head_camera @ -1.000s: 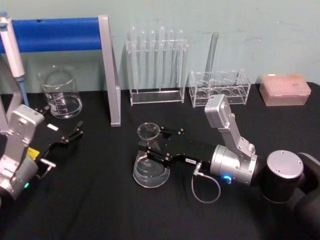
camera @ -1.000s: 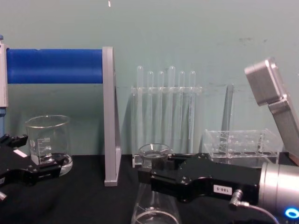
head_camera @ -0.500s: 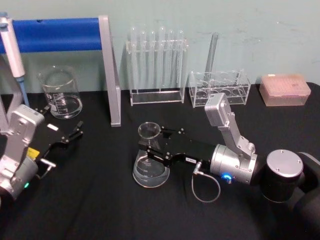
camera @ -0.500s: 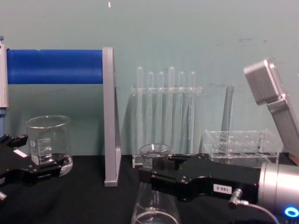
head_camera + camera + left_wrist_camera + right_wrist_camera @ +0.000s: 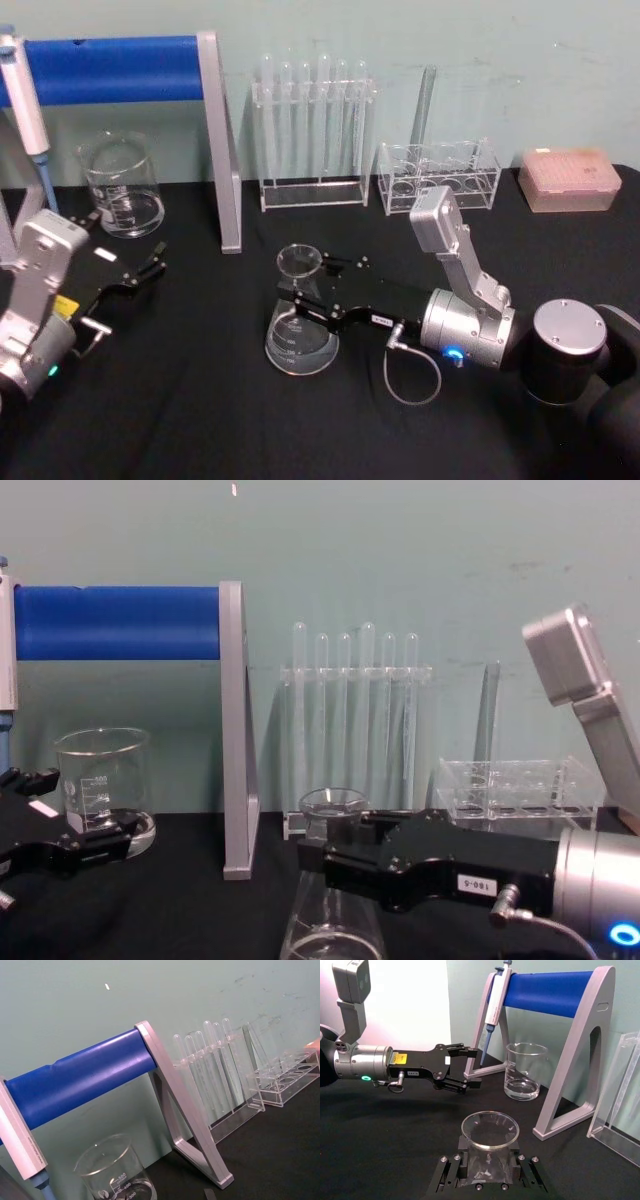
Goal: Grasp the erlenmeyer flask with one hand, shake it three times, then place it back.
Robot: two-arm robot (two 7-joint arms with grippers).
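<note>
- Glass erlenmeyer flask [image 5: 300,325]: clear, conical, holding some clear liquid. Stands at mid-bench on the black cloth of the bench [image 5: 200,400], base apparently down on the cloth in the head view.
- Right gripper [image 5: 300,297]: black, blocky, closed about the flask neck just below the flared rim. In the right wrist view its fingers [image 5: 451,1172] sit on either side of the neck with the rim above them.
- Change noted: compared with a second ago the flask has barely shifted, only a slight wobble in height in the chest view. Judgement: the grasp is made, and either the shaking is very small or the flask is just being set back; which of the two cannot be told.
- Left gripper [image 5: 150,268]: idle at the left of the bench, near the beaker, fingers parted and holding nothing.
- Beaker [image 5: 122,188]: squat glass with a printed scale, behind the left gripper; holds some clear liquid.
- Test tube rack [image 5: 312,130]: clear acrylic, a row of thin empty tubes upright in it, against the back wall.
- Second clear rack [image 5: 440,178]: to the right of the first, one tall tube standing in it.
- Pink tip box [image 5: 568,178]: far right, lid closed.
- Blue-barred stand [image 5: 120,68]: far left rear, a pipette [image 5: 25,105] hung on it.
</note>
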